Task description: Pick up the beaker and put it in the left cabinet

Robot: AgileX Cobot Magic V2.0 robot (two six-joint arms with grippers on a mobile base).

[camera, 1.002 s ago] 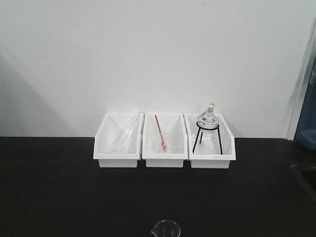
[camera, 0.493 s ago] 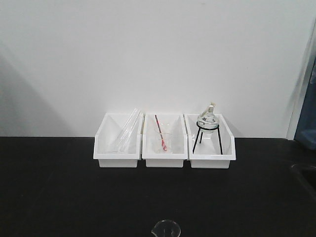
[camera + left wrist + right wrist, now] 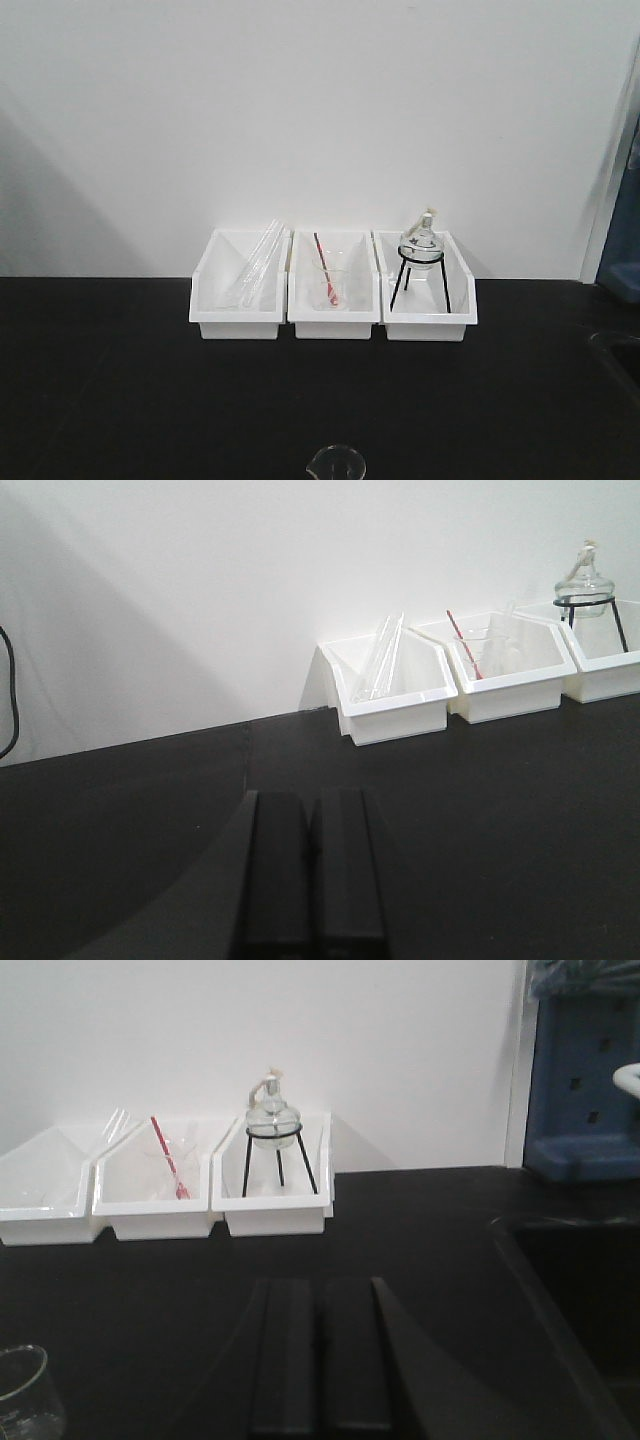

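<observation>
Showing both grippers closed. Left gripper (image 3: 312, 802): two black fingers pressed flat together, nothing held, poised over the black countertop (image 3: 500, 810), well in front of the middle bin (image 3: 510, 695) and off to its left. Right gripper (image 3: 320, 1290): likewise fully closed and holding nothing, well in front of the same bin and off to its right.

Beaker (image 3: 336, 463): clear glass, upright on the countertop, straight in front of the middle bin and well apart from it, cut off by the lower edge of the front view, apart from both grippers.

Inside the middle bin: a second clear beaker (image 3: 331, 288) with a red rod (image 3: 322, 262) leaning in it. Just beside the middle bin on its left: a matching left bin (image 3: 236, 318) holding glass tubes (image 3: 256, 265) tilted toward its back. Just beside on its right: a right bin (image 3: 428, 322) holding a black tripod stand (image 3: 420, 275) topped by a round glass flask (image 3: 419, 243).

Directly behind the middle bin: plain white wall (image 3: 320, 110). Far off to its right: a blue panel (image 3: 585, 1070).
</observation>
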